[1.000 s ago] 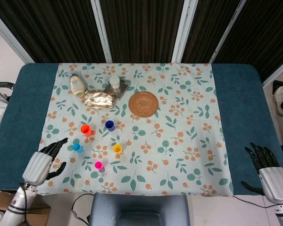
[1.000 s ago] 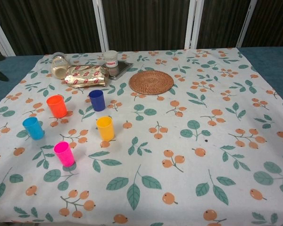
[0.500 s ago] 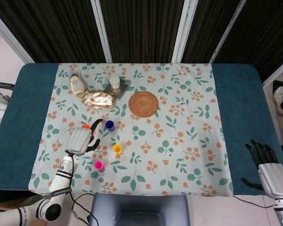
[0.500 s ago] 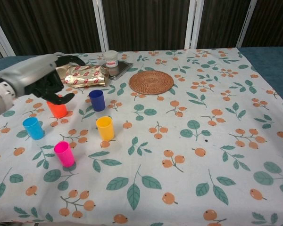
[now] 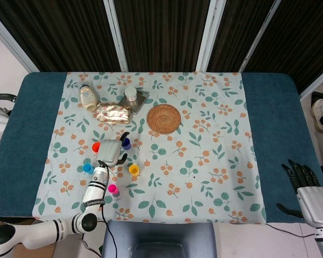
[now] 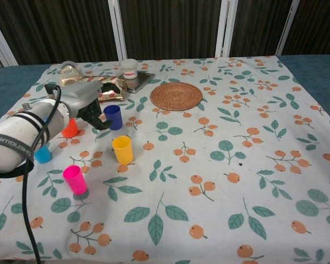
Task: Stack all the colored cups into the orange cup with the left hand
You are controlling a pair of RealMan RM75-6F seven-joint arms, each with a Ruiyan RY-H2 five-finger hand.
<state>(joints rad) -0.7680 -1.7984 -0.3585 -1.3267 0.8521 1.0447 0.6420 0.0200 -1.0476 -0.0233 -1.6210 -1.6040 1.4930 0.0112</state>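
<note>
Several small cups stand on the floral cloth at the left. The orange cup [image 5: 96,147] [image 6: 70,130] is partly hidden behind my left arm. The dark blue cup [image 5: 126,143] [image 6: 113,116] stands just right of my left hand [image 5: 112,152] [image 6: 87,104], whose dark fingers [image 6: 94,117] curl beside the cup's left side with nothing held. My forearm half covers the light blue cup [image 5: 88,168] [image 6: 43,155]. The yellow cup [image 5: 133,170] [image 6: 122,149] and pink cup [image 5: 112,188] [image 6: 75,179] stand free nearer the front. My right hand [image 5: 306,191] hangs with spread fingers over the table's front right corner.
A round woven mat [image 5: 163,118] [image 6: 176,95] lies behind the cups. A foil packet [image 5: 113,113] [image 6: 102,88], a tipped bottle [image 5: 88,97] and a white jar [image 5: 131,94] [image 6: 129,68] on a dark tray sit at the back left.
My left hand has swung from the table's left front edge across the light blue and orange cups to the dark blue cup's side. The cups and right hand have not moved.
</note>
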